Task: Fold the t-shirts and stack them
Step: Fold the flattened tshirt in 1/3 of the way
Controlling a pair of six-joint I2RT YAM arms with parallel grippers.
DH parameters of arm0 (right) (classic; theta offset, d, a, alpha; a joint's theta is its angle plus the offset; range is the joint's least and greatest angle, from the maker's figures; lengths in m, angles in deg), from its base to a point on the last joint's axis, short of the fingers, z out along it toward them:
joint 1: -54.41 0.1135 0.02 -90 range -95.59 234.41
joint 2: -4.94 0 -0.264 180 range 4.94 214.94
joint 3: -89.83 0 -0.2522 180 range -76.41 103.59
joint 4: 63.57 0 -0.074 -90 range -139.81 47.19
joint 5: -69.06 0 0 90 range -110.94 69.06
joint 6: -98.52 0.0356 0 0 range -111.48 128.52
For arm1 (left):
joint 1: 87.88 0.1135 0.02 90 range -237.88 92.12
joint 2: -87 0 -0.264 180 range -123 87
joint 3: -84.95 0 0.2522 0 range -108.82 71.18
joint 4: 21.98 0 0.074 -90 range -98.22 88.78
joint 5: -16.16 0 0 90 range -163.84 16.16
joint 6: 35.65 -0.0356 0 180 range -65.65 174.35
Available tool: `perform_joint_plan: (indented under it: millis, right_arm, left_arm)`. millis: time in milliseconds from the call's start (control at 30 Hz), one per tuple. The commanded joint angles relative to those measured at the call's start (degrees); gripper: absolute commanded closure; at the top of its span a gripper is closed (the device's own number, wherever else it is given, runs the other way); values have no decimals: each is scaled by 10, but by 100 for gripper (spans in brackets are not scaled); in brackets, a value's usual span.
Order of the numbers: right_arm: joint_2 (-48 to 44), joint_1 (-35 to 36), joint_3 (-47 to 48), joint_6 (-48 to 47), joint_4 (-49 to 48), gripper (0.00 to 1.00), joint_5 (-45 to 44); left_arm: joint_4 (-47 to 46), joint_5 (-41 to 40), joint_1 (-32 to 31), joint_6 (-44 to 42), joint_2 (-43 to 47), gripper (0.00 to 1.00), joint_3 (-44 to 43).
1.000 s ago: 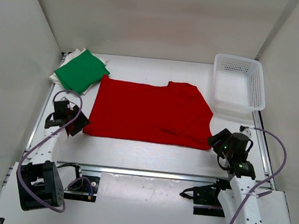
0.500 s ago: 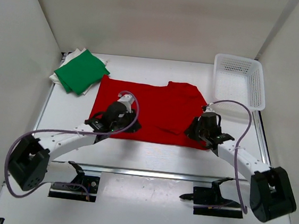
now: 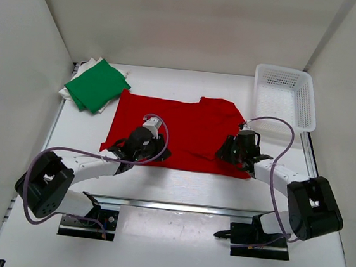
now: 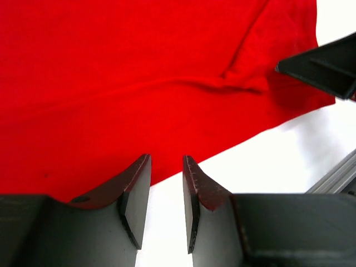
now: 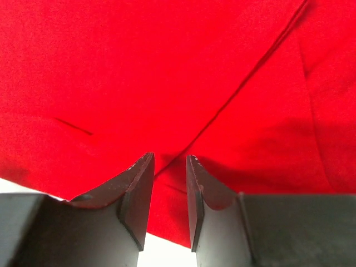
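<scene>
A red t-shirt [image 3: 178, 130] lies spread flat across the middle of the table. At the back left a folded green t-shirt [image 3: 97, 85] rests on a folded white one [image 3: 70, 90]. My left gripper [image 3: 157, 149] hovers low at the red shirt's near hem; in its wrist view the left gripper [image 4: 167, 158] is open by a narrow gap, with hem and bare table showing between the jaws. My right gripper [image 3: 227, 153] is over the shirt's near right corner; the right gripper [image 5: 169, 157] is open, nothing pinched, a fold line in the red cloth [image 5: 167, 72] running under it.
A white lattice basket [image 3: 283, 106] stands at the back right. White walls close in the table on three sides. A metal rail [image 3: 183, 207] runs along the near edge. The right arm's dark finger [image 4: 322, 69] shows at the left wrist view's right edge.
Both arms swung in from the near corners to the red shirt's near edge. In the last half second the left drew slightly nearer the hem, the right slightly left and away from it. The shirt has not moved.
</scene>
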Motion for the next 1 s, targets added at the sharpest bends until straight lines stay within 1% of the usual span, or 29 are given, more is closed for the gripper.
perform_joint_plan:
  millis: [0,67,167,267,400,467,600,733,800,867,900,933,967]
  right_arm:
    - [9,-9,5,1,-40,72,11]
    - [21,-12,5,1,-42,71,19]
    - [29,-16,1,9,-44,71,28]
    - [36,-16,-4,13,-51,71,29]
    - [51,-23,2,17,-59,71,52]
    - [57,-25,8,25,-63,74,60]
    - [79,-31,26,39,-82,87,94]
    - [133,-39,75,67,-111,93,134]
    - [154,-39,134,83,-121,95,146]
    - [175,-39,185,92,-115,94,161]
    - [181,-37,220,86,-108,91,158]
    - [180,-31,232,84,-96,88,155]
    - [170,-23,244,69,-87,81,141]
  left_arm:
    - [-47,12,-2,9,-2,59,12]
    - [-49,13,-3,11,-11,60,14]
    - [-61,31,12,21,-29,61,30]
    - [-72,26,13,25,-33,62,39]
    - [-78,23,12,25,-36,61,38]
    - [-79,24,13,27,-39,62,40]
    - [-84,25,15,30,-42,62,42]
    - [-89,29,20,37,-37,62,47]
    - [-86,30,19,37,-35,62,45]
    - [-82,25,14,38,-33,62,45]
    - [-78,22,13,41,-29,62,45]
    - [-79,18,10,39,-27,62,47]
    - [-77,17,11,41,-22,62,48]
